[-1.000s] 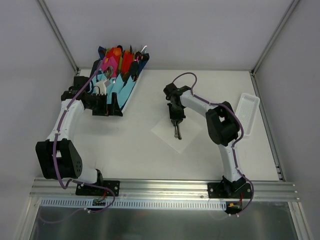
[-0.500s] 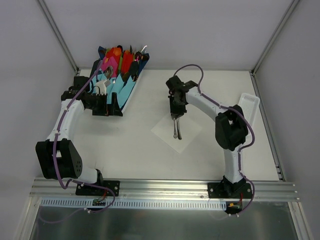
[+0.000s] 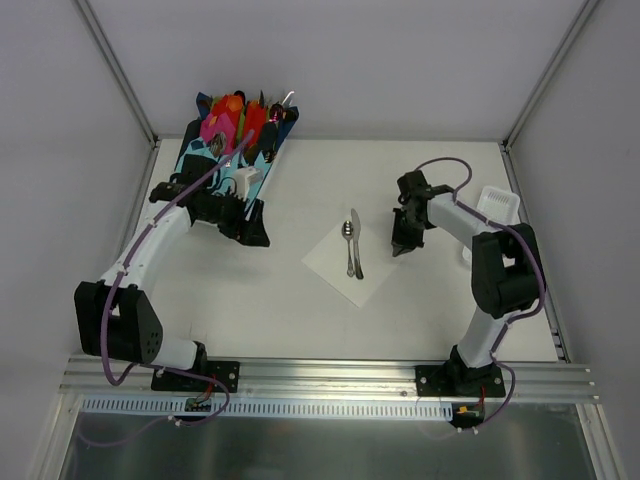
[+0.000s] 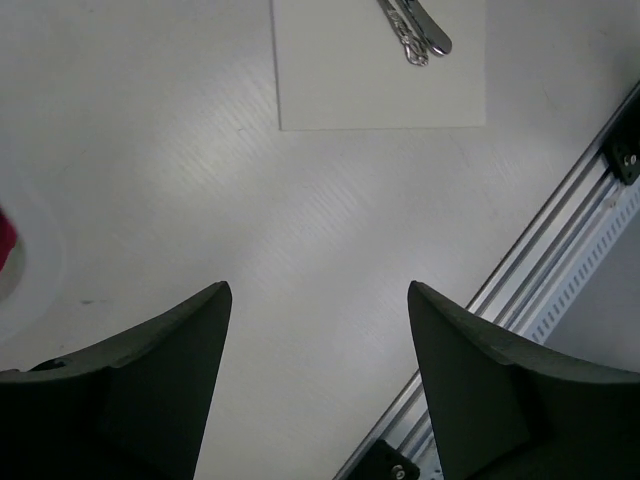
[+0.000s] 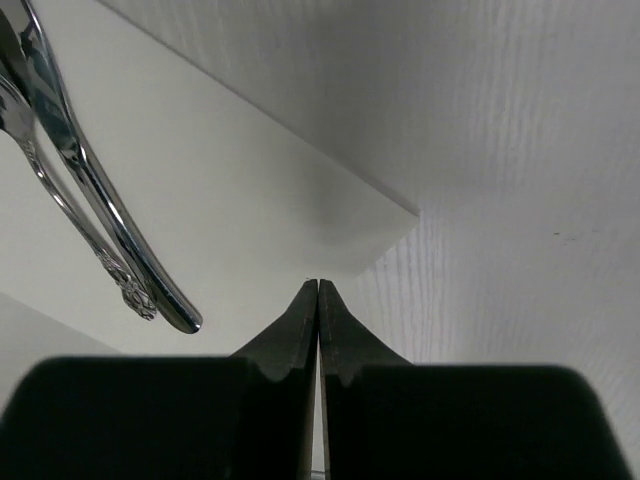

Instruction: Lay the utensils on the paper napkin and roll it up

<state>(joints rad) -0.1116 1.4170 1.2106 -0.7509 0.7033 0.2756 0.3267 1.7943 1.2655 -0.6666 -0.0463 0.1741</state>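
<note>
The paper napkin (image 3: 352, 268) lies flat as a white diamond at the table's middle. Two utensils (image 3: 352, 247), a spoon and another slim metal piece, lie side by side on it. My right gripper (image 3: 399, 247) is shut and empty, just off the napkin's right corner. In the right wrist view its tips (image 5: 318, 288) sit over the napkin (image 5: 230, 190) near that corner, with the utensils (image 5: 95, 215) to the left. My left gripper (image 3: 257, 233) is open and empty, left of the napkin. The left wrist view shows the napkin (image 4: 370, 80) and utensils (image 4: 415, 30) ahead of the open gripper (image 4: 320, 300).
A white tray with light-blue, pink and red napkin bundles (image 3: 235, 135) stands at the back left, behind my left arm. A white ribbed tray (image 3: 497, 203) sits at the right edge, partly behind my right arm. The metal rail (image 4: 570, 240) runs along the near edge.
My right gripper let go of the utensils on the napkin, shut, and drew back to the right. My left gripper swung right from the bundle tray toward the napkin.
</note>
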